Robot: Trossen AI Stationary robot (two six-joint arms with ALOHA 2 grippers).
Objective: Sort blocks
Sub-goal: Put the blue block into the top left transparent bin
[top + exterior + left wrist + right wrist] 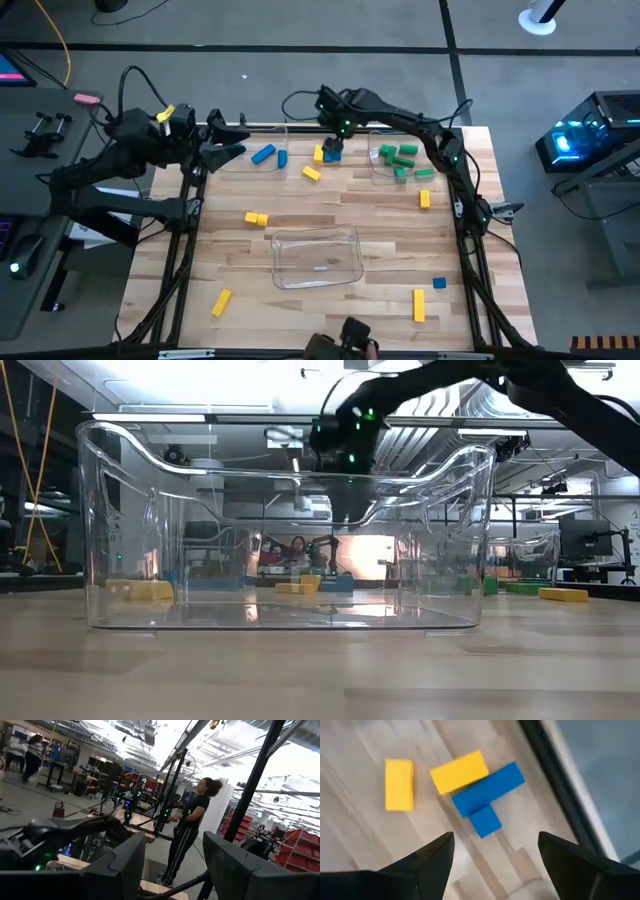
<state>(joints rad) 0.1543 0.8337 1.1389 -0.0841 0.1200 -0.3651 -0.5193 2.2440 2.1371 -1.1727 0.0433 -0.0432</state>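
The blocks [404, 157] are small solid yellow, blue and green pieces scattered over the wooden counter [330, 210], greens mostly bunched at the far right. A clear bin [317, 256] sits near the middle front, nothing in it. The right end effector [492, 852] hangs spread open just above a blue bar [489, 787] touching a yellow block [459, 771] and a small blue cube [484, 821]. The left end effector [172, 865], also spread, waits at the far left edge.

Wooden table and clear bins

A clear rectangular plastic bin [317, 257] sits on the light wooden plank table [330, 215]; a person in dark clothes [188, 827] stands beyond.
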